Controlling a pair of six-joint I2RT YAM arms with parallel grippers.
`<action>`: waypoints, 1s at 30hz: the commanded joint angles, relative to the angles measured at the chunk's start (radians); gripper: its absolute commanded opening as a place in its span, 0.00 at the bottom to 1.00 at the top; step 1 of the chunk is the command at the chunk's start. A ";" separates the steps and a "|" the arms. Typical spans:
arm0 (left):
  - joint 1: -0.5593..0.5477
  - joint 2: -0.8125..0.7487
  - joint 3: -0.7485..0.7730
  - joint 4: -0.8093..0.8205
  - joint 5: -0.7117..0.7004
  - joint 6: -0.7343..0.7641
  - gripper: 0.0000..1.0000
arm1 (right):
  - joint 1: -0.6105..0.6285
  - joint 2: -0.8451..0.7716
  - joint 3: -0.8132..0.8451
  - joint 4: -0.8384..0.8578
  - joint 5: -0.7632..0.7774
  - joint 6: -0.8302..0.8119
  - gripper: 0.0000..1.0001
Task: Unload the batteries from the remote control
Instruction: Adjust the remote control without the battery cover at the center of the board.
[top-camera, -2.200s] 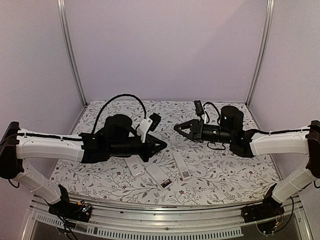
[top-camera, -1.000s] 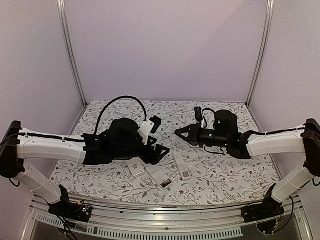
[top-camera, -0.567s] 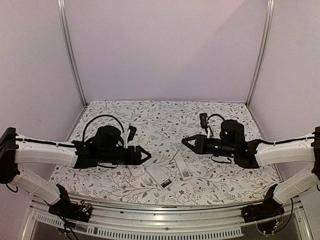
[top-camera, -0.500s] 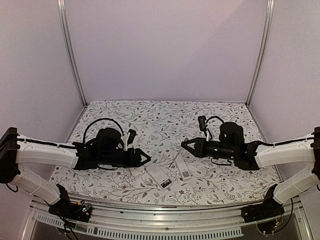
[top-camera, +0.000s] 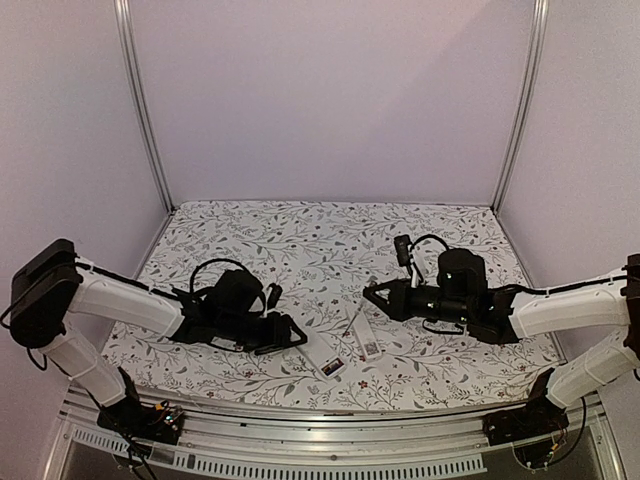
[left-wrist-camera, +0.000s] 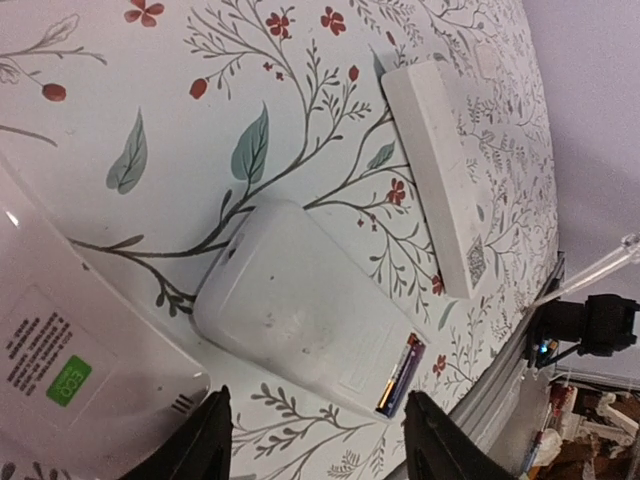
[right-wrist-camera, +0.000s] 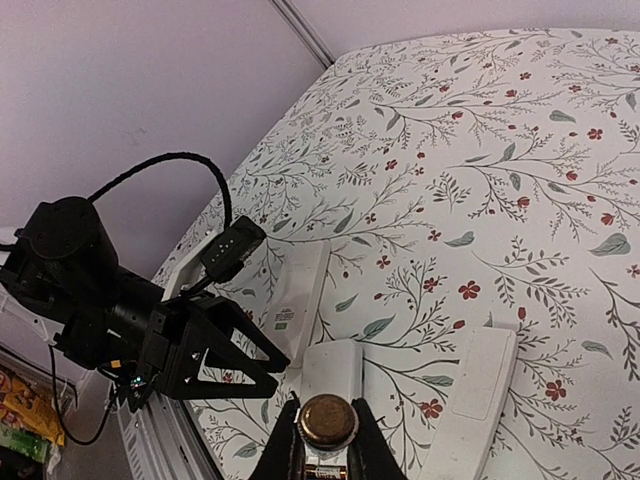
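Lowered since the earlier view, the left hand (left-wrist-camera: 318, 400) sits close over the floral surface (left-wrist-camera: 200, 120), fingers (left-wrist-camera: 208, 445) spread, only their tips in frame. Just ahead of them lies a rounded white plastic remote (left-wrist-camera: 290, 310); its open compartment (left-wrist-camera: 398, 365) shows a dark strip with red and blue, too small to identify. The right hand (right-wrist-camera: 326, 412) pinches a screwdriver (right-wrist-camera: 327, 422), seen end-on as a round brass-coloured cap; its thin shaft sticks out below the fingers.
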 joint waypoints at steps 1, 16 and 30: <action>-0.011 0.045 0.042 -0.046 0.004 0.009 0.59 | 0.007 -0.022 -0.005 0.012 0.041 0.002 0.00; -0.012 0.167 0.105 -0.031 -0.028 0.072 0.60 | 0.007 -0.061 -0.031 0.028 0.060 0.009 0.00; -0.009 0.169 0.146 0.052 -0.115 0.130 0.59 | 0.016 -0.095 -0.109 0.052 0.079 0.058 0.00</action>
